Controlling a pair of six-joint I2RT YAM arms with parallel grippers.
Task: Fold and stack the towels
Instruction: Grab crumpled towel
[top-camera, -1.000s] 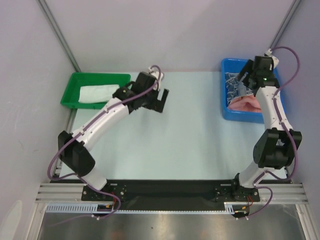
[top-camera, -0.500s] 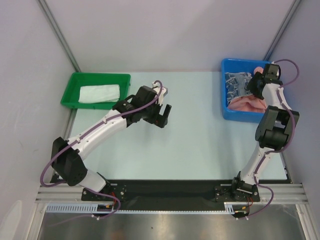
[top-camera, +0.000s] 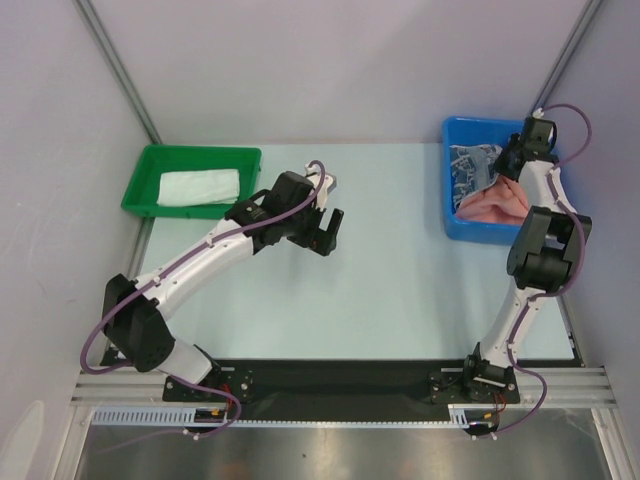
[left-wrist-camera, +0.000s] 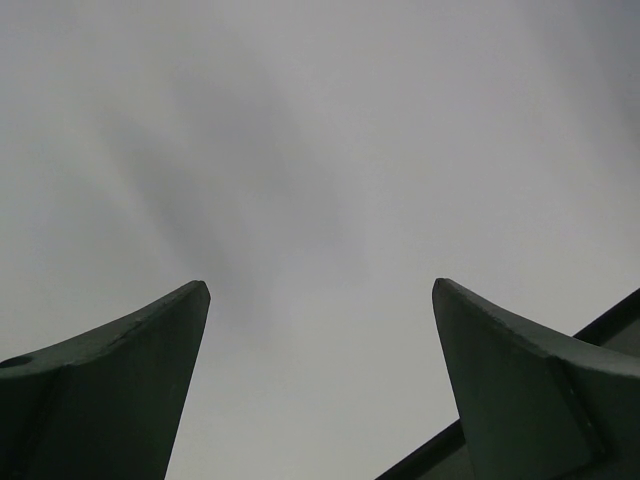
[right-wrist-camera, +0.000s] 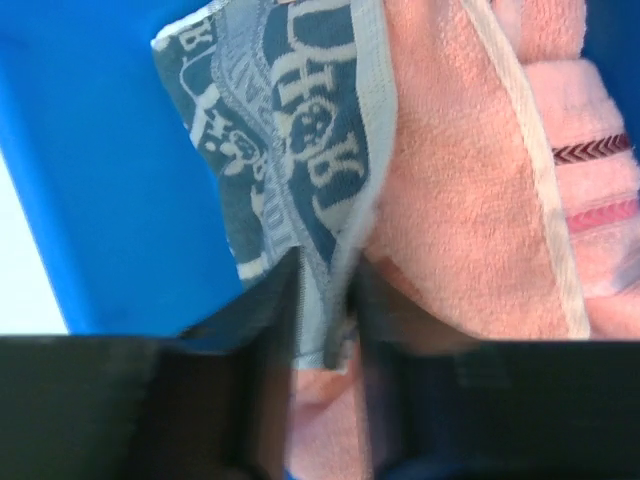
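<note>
Right end effector (right-wrist-camera: 325, 300) pinches the blue-patterned towel (right-wrist-camera: 290, 120) by its edge inside the blue bin (right-wrist-camera: 100, 180), with the peach towel (right-wrist-camera: 450, 200) alongside, both cut off by the frame. Left end effector (left-wrist-camera: 320, 285) hangs spread wide over the surface (left-wrist-camera: 320, 120).

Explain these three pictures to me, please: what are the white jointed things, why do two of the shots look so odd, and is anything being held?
The white jointed things are two robot arms, bolted at the near edge of a table. The wide picture comes from a fixed camera above and behind them. The two odd ones come from a small camera on each wrist, so each shows that arm's own fingers up close.

The left tool is open and holds nothing; its camera sees only a plain pale surface between the fingers. The right tool reaches into the blue bin, where its fingers pinch the edge of the patterned towel. That towel lies against a pink towel. The green bin at the far left holds a white towel.
</note>
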